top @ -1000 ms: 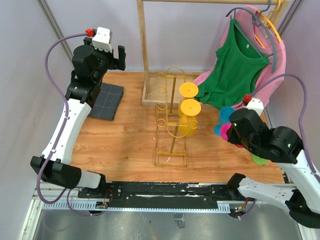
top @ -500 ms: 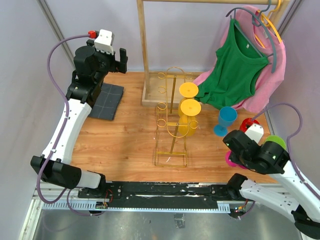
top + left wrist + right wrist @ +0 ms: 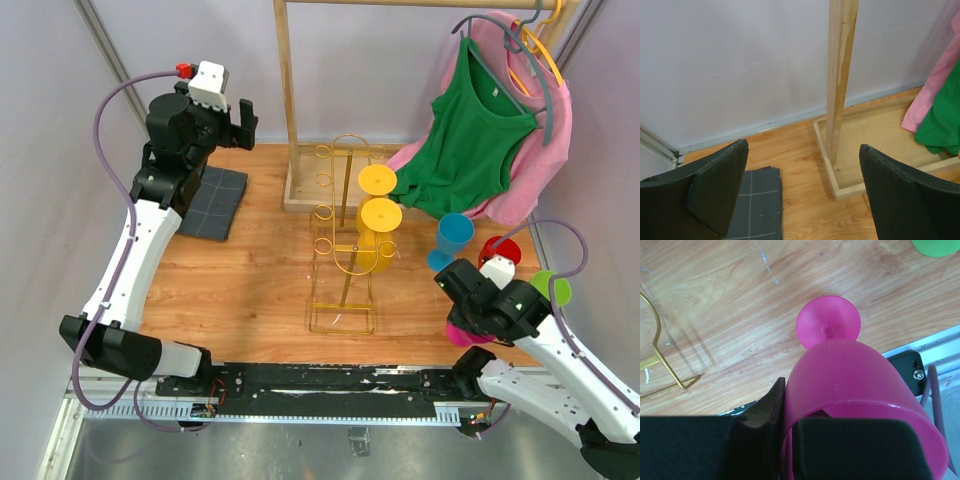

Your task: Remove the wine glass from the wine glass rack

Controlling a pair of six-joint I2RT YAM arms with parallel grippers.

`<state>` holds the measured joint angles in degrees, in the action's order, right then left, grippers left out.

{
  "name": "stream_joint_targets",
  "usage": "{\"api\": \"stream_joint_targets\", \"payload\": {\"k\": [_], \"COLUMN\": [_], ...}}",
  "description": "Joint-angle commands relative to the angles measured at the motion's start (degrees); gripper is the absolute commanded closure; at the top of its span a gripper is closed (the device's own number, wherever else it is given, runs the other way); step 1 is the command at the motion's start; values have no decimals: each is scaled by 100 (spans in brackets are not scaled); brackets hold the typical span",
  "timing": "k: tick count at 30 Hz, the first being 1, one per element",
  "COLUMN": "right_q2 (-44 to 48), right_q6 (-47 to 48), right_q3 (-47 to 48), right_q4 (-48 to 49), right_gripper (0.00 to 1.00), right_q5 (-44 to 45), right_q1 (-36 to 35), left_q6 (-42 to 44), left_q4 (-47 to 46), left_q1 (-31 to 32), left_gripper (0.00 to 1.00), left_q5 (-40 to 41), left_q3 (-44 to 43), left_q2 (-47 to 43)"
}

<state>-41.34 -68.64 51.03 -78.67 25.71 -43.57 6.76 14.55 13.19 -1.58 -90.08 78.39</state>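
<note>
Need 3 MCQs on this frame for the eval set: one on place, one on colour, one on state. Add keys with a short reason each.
1. Where is the blue glass?
A. standing on the table, right of the gold rack
B. hung on the rack
C. in the left claw

2. What colour is the held glass in the right claw?
A. yellow
B. green
C. pink

3. How is the left claw?
A. shut on a glass
B. open, holding nothing
C. shut on a shirt

Key:
1 A, it stands on the wood, apart from the wire.
2 C, the wrist view shows the fingers pinching a pink rim.
3 B, its fingers are wide apart, with only the wooden post beyond.
</note>
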Motion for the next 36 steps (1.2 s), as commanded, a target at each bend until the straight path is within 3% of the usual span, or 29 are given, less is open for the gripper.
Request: {"api": "stream_joint_targets", "payload": {"k": [1, 7, 13, 22, 36], "right_q2": [-120, -348, -671, -990, -1047], "right_q6": [712, 1775, 2465, 3195, 3520], "right_q3": [-84, -62, 81, 430, -196], "right_q4": [701, 1210, 1137, 938, 1387], "right_gripper": [99, 99, 99, 99, 99], "right_q5": [-404, -1193, -1535, -1427, -1731], "right_q1": [671, 1877, 2554, 3298, 3910], "left_q6": [34, 70, 40, 83, 105], "left_q4": [29, 52, 57, -11, 20], "left_q1": [-36, -36, -41, -39, -38], "left_gripper": [3, 3, 3, 3, 4], "left_q5": [-96, -138, -161, -243, -333], "left_q3": [94, 289, 404, 534, 604], "left_q2": [-302, -483, -589, -706, -801]}}
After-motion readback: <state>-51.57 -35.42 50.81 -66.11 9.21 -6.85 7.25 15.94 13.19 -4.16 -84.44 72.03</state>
